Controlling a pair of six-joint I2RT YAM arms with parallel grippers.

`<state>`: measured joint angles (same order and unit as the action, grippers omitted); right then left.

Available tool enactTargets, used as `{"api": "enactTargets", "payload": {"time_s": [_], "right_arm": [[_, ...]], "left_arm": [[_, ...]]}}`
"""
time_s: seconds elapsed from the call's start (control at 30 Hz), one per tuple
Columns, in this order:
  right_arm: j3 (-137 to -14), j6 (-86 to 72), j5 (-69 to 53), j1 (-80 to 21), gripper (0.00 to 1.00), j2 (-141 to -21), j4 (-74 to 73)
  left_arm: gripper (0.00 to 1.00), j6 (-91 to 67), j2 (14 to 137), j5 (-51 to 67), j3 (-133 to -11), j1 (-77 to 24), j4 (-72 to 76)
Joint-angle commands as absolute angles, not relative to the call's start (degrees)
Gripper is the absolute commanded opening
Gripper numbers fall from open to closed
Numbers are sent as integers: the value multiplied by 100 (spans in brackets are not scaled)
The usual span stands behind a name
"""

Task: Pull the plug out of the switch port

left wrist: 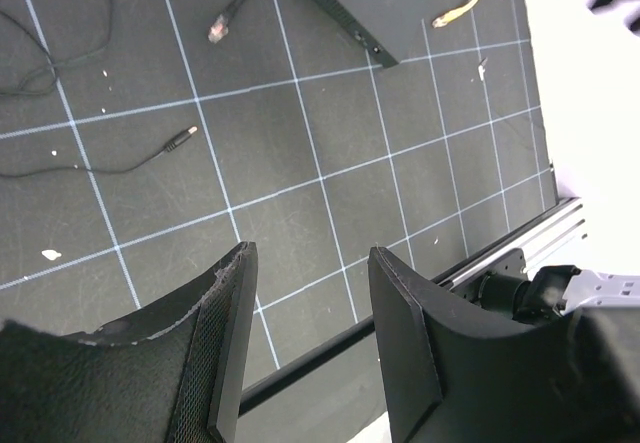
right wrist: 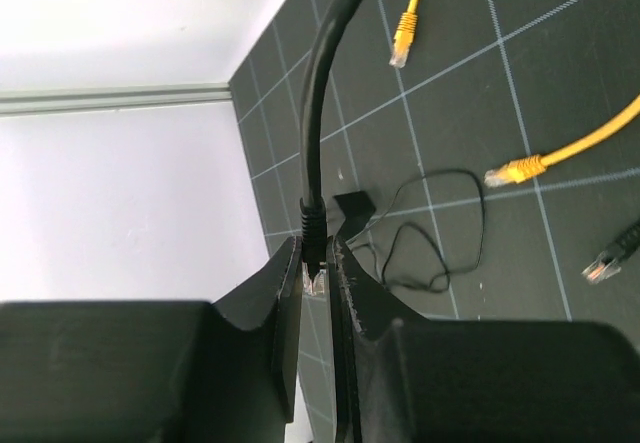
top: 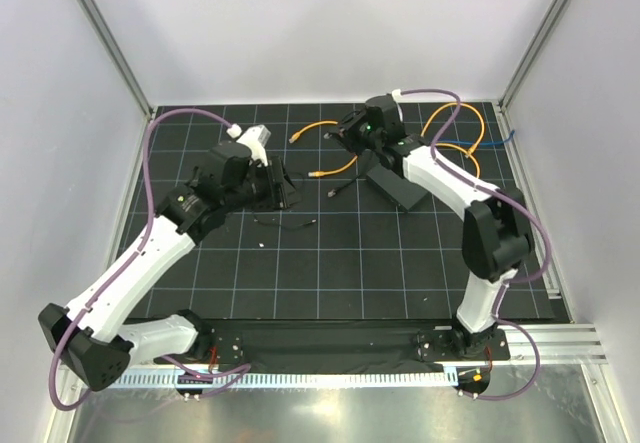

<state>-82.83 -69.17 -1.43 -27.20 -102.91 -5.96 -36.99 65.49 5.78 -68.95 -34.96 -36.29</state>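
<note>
From the top, your right claw (top: 352, 133) hangs near the back of the tabletop (top: 330, 263), just beside the flat black box (top: 395, 189). Your left claw (top: 283, 185) is well apart from it, on the other side. The plug is too small to pick out from up here.

From the left wrist, the left claw is half open and has nothing in it. The edge of the box shows at the top. The port (left wrist: 374, 50) in that edge looks bare, but it is small and dark, so don't count on that.

From the right wrist, the right claw is squeezed shut on the plug (right wrist: 316, 281) at the end of a thick black cord (right wrist: 325, 83). The plug is up in the air, so it looks like it is out.

The plug is pinched right at the fingertips, so a tug from the stiff cord could twist it loose and drop it. If the cord is caught on the box, a big pull could drag the box along. The yellow cords (right wrist: 560, 153) lying below could snag it too.
</note>
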Motion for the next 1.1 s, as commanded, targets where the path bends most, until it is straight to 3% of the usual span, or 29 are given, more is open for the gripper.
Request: {"api": "enactTargets", "payload": {"time_s": [0.0, 1.07], "right_arm": [[-8857, -6961, -280, -2742, 2, -10852, -317], [-12111, -7743, -88, -2953, 8, -14299, 949]], "left_arm": [[53, -3612, 6688, 738, -6899, -3472, -3366], [53, -3480, 7400, 1767, -6715, -3076, -2883]]}}
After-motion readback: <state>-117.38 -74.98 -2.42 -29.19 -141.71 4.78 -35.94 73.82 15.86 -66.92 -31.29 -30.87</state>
